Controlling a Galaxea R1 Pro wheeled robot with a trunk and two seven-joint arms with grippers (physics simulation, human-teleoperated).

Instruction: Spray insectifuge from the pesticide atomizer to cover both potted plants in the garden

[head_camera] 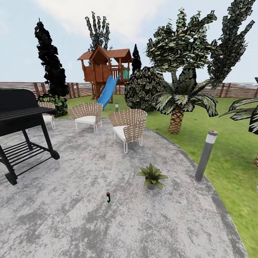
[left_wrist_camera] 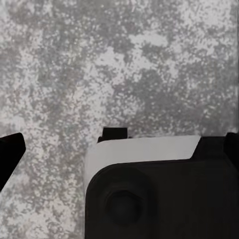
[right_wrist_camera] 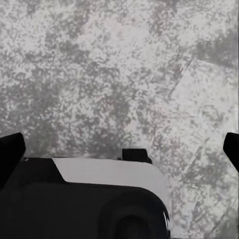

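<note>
The pesticide atomizer (head_camera: 108,196), a tiny dark bottle with a red top, stands upright on the grey stone patio (head_camera: 71,215) in the head view, low and centre. A potted plant (head_camera: 152,176) with broad green leaves in a small grey pot sits on the patio up and to the right of the bottle. In the left wrist view my left gripper (left_wrist_camera: 119,149) hangs open over bare mottled stone, its dark fingertips (left_wrist_camera: 10,154) far apart. My right gripper (right_wrist_camera: 121,149) is also open above the stone, with nothing between its fingertips (right_wrist_camera: 11,152).
A black barbecue grill (head_camera: 21,125) stands at the left. Three wicker chairs (head_camera: 129,125) sit at the patio's far side. A grey bollard lamp (head_camera: 206,154) marks the lawn edge on the right, with a palm (head_camera: 177,107) behind. A black-and-white part of my own body (left_wrist_camera: 159,194) lies under both wrists.
</note>
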